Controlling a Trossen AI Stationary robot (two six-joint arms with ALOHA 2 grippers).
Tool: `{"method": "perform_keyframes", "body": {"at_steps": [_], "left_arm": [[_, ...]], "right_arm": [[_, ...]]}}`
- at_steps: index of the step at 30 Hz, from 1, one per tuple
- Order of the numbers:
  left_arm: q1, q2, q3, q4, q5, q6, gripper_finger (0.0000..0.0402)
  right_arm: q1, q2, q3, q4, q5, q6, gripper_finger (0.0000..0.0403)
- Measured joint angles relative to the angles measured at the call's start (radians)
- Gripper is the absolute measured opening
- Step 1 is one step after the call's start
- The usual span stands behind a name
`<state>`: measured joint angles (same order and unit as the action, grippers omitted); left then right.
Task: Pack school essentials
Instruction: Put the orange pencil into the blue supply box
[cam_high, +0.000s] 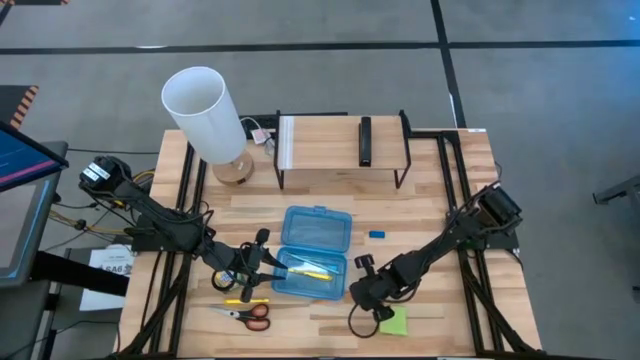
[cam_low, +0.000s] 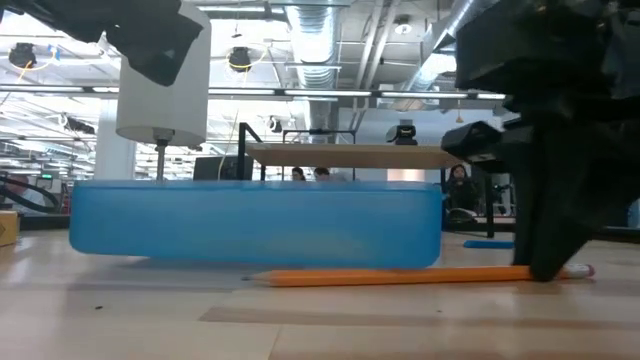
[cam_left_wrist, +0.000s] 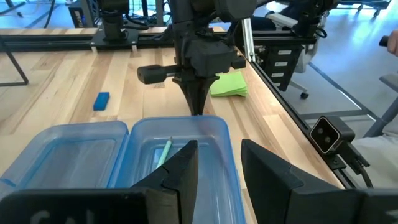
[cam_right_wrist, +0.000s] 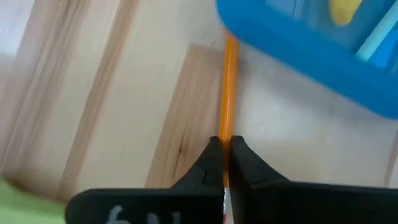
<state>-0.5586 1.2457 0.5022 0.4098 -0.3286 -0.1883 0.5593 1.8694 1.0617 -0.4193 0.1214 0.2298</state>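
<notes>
Orange pencil (cam_right_wrist: 228, 93) lies flat on the table, just beside the near wall of the blue case (cam_high: 315, 252), long axis running along that wall. My right gripper (cam_right_wrist: 225, 163) has its fingers pinched shut on the pencil's end, away from the case. Left gripper (cam_left_wrist: 219, 163) hovers over the open case, fingers parted, empty. I judge sliding the pencil along the table and letting go comes next.

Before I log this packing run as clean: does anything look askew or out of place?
Only one thing: the orange pencil lies on the table with one end tucked under the blue case, not inside it. The right gripper is shut on its free end. Nothing looks spilled or damaged.
</notes>
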Motion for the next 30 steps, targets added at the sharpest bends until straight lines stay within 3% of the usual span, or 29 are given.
{"method": "perform_keyframes", "body": {"at_steps": [9,25,30], "left_arm": [[0.0,0.0,0.0,0.0,0.0,0.0,0.0109],[0.0,0.0,0.0,0.0,0.0,0.0,0.0109],[0.0,0.0,0.0,0.0,0.0,0.0,0.0109]], "right_arm": [[0.036,0.005,0.09,-0.171,-0.021,0.0,0.0003],[0.057,0.003,0.112,-0.179,-0.045,0.039,0.0002],[0.054,0.002,0.119,-0.173,-0.075,0.118,0.0028]]}}
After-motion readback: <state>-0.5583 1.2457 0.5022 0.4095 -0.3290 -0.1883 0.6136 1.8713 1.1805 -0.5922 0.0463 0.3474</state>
